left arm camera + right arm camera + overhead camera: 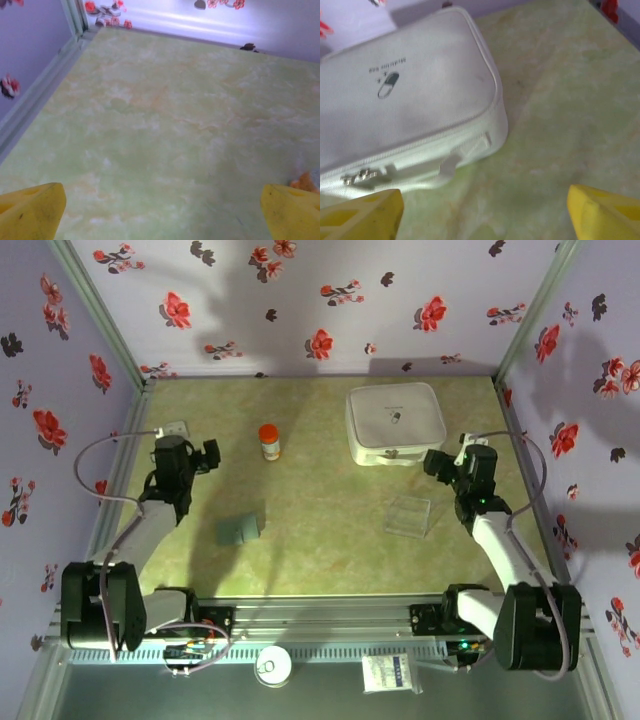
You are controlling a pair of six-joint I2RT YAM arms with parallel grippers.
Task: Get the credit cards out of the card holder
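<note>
Hovering with its fingers spread wide over the bare desk, the left gripper has the grey-blue card holder near it, toward the bases, while the right gripper, likewise apart, sits just beside the white medicine box.

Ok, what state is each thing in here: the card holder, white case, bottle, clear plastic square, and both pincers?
card holder: lying on the table, looks folded shut, apart from both pincers.
white case: lying flat, zipped shut.
bottle: upright, capped.
clear plastic square: flat on the table; contents too small to tell.
left pincer: open, nothing between its fingers.
right pincer: open, empty, facing the white case's zip side.
</note>
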